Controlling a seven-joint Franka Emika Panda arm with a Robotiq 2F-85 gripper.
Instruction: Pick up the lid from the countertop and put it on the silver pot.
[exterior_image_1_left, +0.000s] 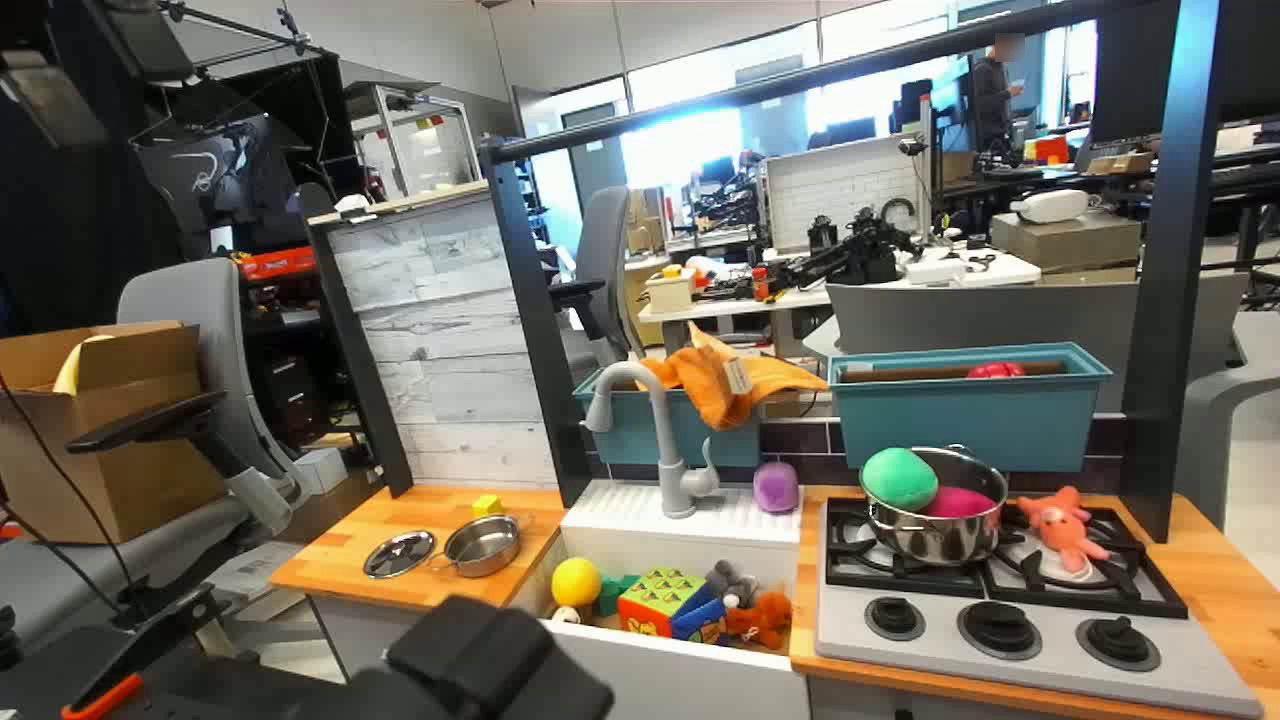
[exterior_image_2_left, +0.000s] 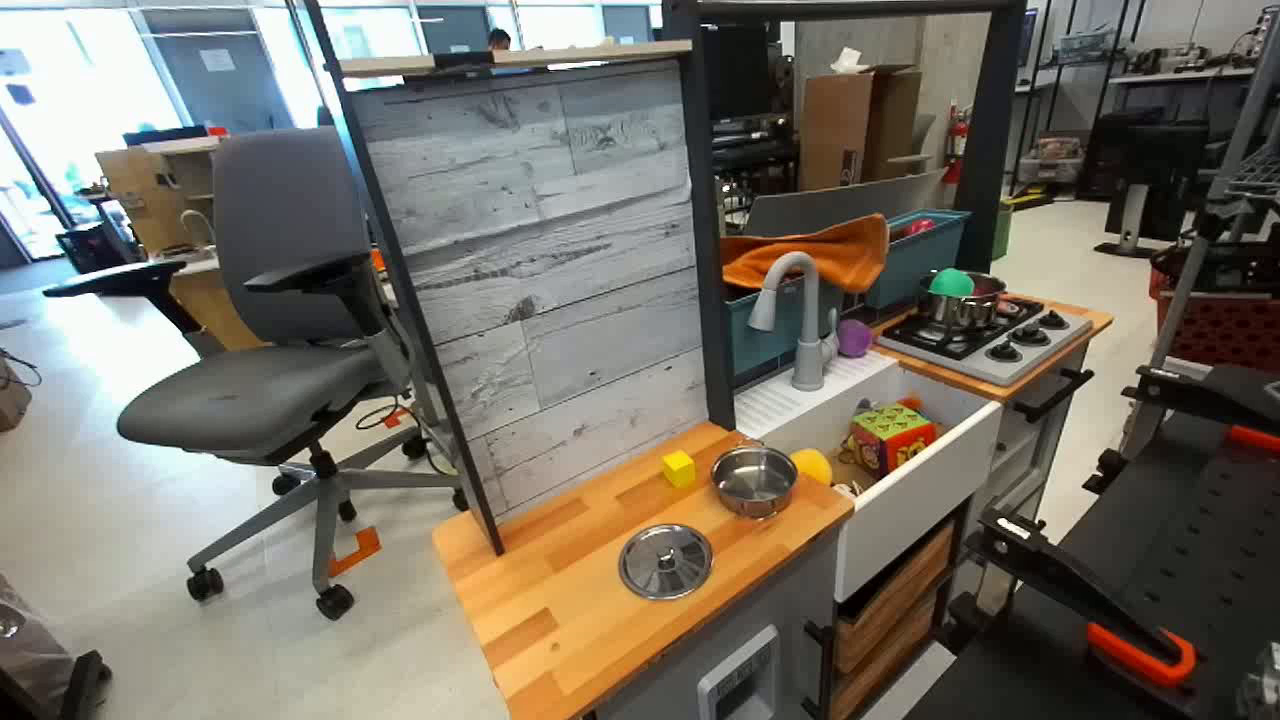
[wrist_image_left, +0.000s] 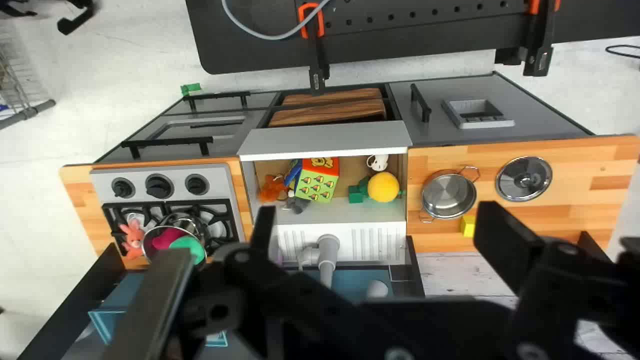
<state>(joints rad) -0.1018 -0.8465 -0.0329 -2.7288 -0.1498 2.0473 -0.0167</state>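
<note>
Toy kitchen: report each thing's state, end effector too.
End effector: open, holding nothing
Lid: flat on countertop, knob up
Silver pot: upright, uncovered, nothing inside
Larger pot: uncovered, holding green ball and pink item
Sink: holding toys
Tap: no water showing
Hob knobs: settings unclear

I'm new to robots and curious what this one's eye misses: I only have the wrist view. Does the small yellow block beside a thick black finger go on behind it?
Observer: No, in an exterior view it is a whole yellow cube on the light orange-brown wooden countertop.
Operator: What is behind the curved grey tap?
Observer: Both exterior views show an orange cloth draped over the edge of a teal rectangular planter.
Operator: And across the grey-white plank panel from the flat round grey metal lid?
Observer: A grey office chair stands there, in an exterior view.
</note>
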